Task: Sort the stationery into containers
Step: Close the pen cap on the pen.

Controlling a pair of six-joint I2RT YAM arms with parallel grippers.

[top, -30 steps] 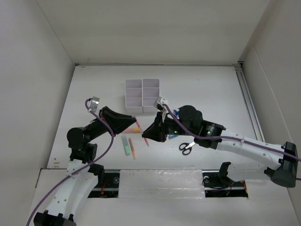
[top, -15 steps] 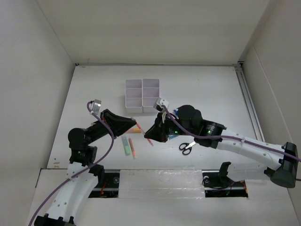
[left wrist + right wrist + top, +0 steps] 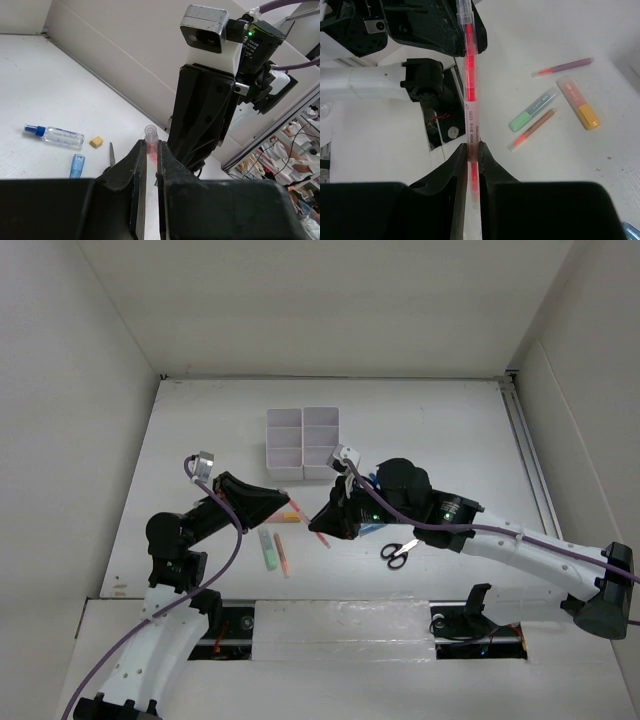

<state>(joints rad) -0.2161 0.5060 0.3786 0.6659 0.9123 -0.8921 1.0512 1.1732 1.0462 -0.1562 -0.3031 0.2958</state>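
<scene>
The red pen [image 3: 471, 100] carries a white label whose small print seems to read "S620" and "HIGHLIGHTER". The left end effector [image 3: 150, 165] and the right end effector [image 3: 471, 152] are both clamped on it, 1 at each end, on the near side of the 2 trays [image 3: 303, 443]. The left wrist view shows the blue-capped bottle [image 3: 55, 136], eraser [image 3: 96, 142] and blue highlighter [image 3: 76, 165]. The right wrist view shows the green highlighter [image 3: 532, 116], orange-yellow highlighter [image 3: 578, 109], pink pen [image 3: 562, 67] and orange pen [image 3: 532, 129] clearly on the surface [image 3: 620, 150].
</scene>
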